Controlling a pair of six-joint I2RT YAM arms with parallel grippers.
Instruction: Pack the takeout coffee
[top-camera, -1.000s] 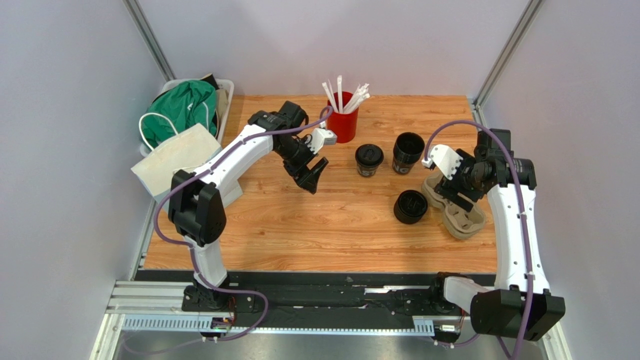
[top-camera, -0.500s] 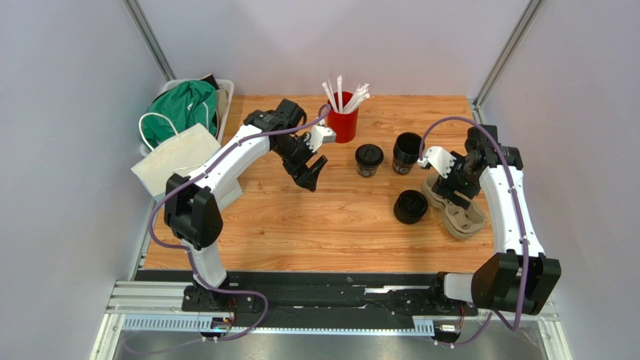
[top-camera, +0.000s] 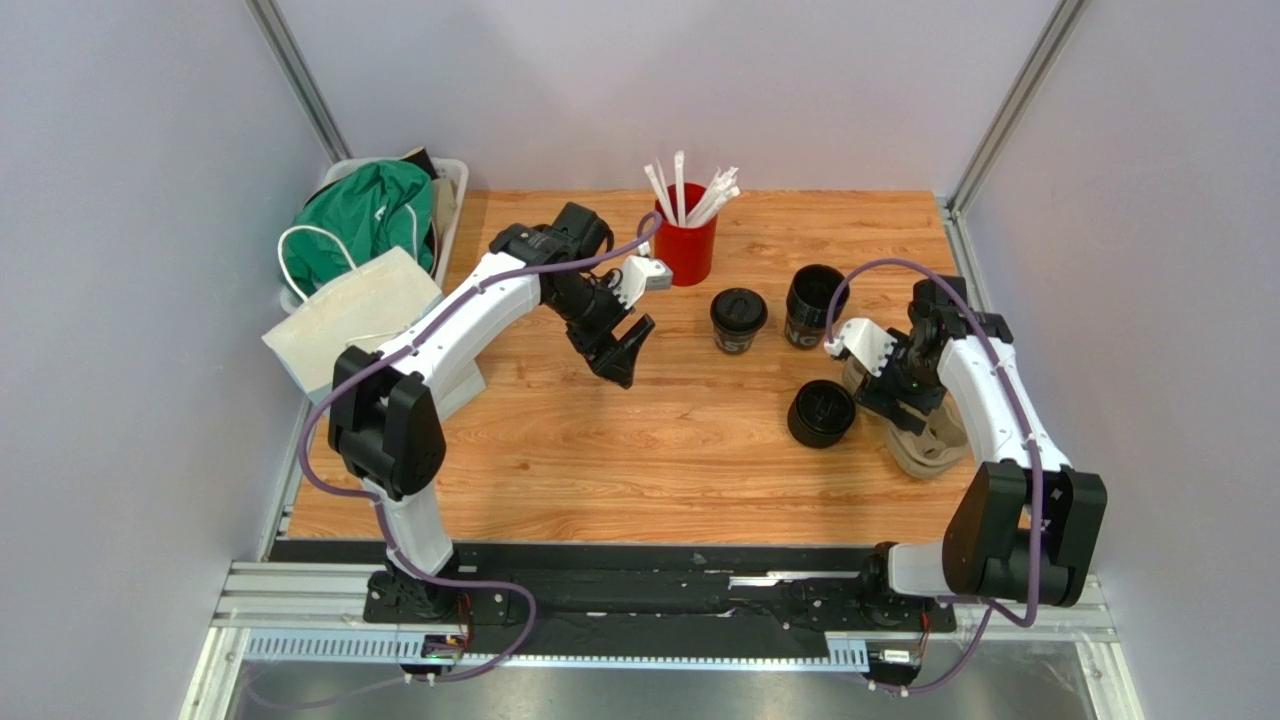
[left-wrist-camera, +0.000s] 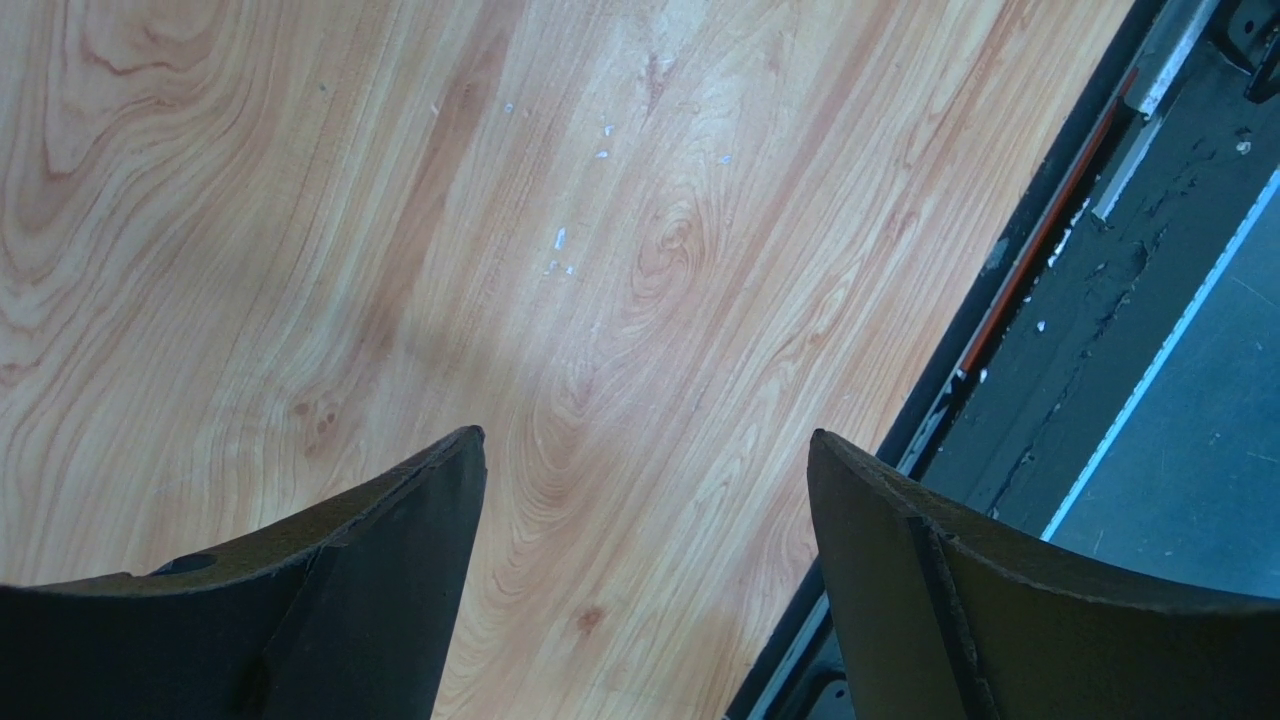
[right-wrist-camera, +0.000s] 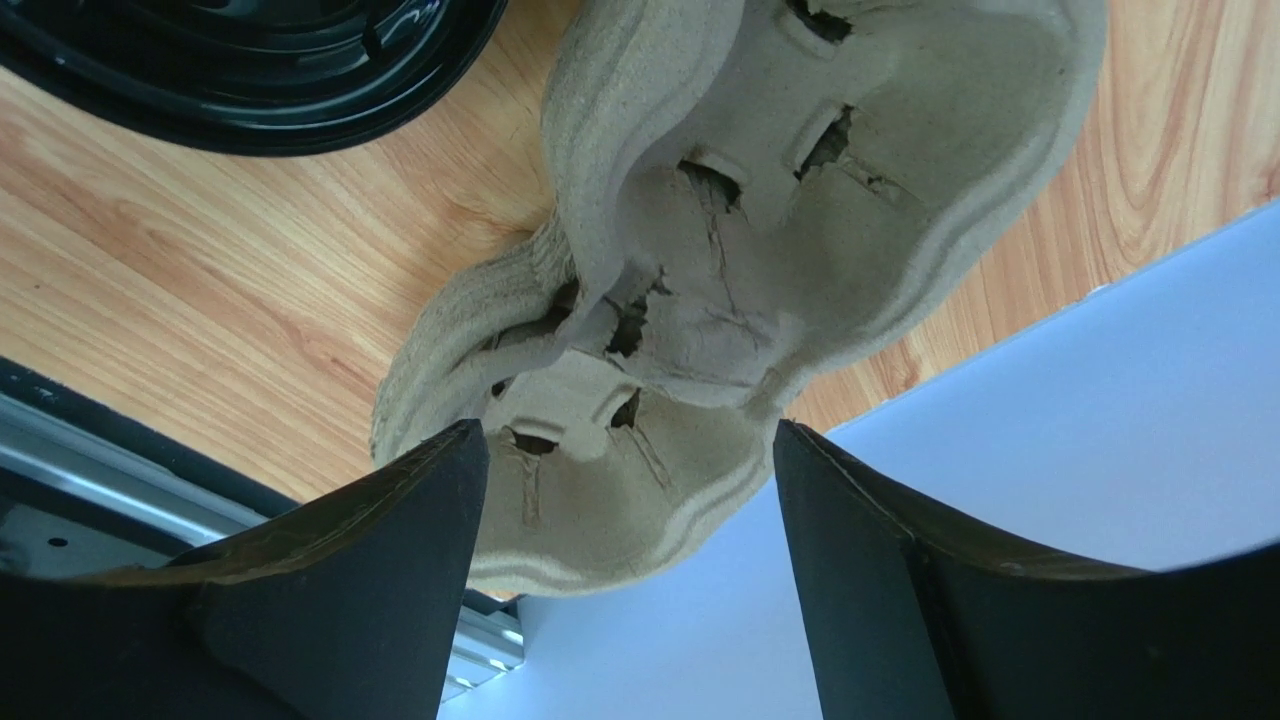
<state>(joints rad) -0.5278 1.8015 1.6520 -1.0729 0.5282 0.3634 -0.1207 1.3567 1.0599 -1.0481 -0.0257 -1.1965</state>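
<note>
Three black takeout coffee cups stand on the wooden table: one (top-camera: 738, 318) in the middle, one (top-camera: 816, 305) to its right, and one (top-camera: 822, 413) nearer the front, whose rim (right-wrist-camera: 241, 60) shows at the top of the right wrist view. The brown pulp carrier (top-camera: 929, 438) lies at the right edge, its slots empty (right-wrist-camera: 751, 225). My right gripper (top-camera: 906, 402) hangs open above the carrier's middle, holding nothing. My left gripper (top-camera: 619, 360) is open over bare wood (left-wrist-camera: 646, 438), left of the cups.
A red cup of white straws (top-camera: 685, 248) stands at the back centre. A white bin of green cloth (top-camera: 376, 225) and a white bag (top-camera: 353, 315) sit at the far left. The side wall (right-wrist-camera: 1052, 450) is close beside the carrier. The table's front rail (left-wrist-camera: 1052, 300) lies near.
The right gripper has settled lower over the carrier. The left arm has barely moved. Cups and carrier are where they were.
</note>
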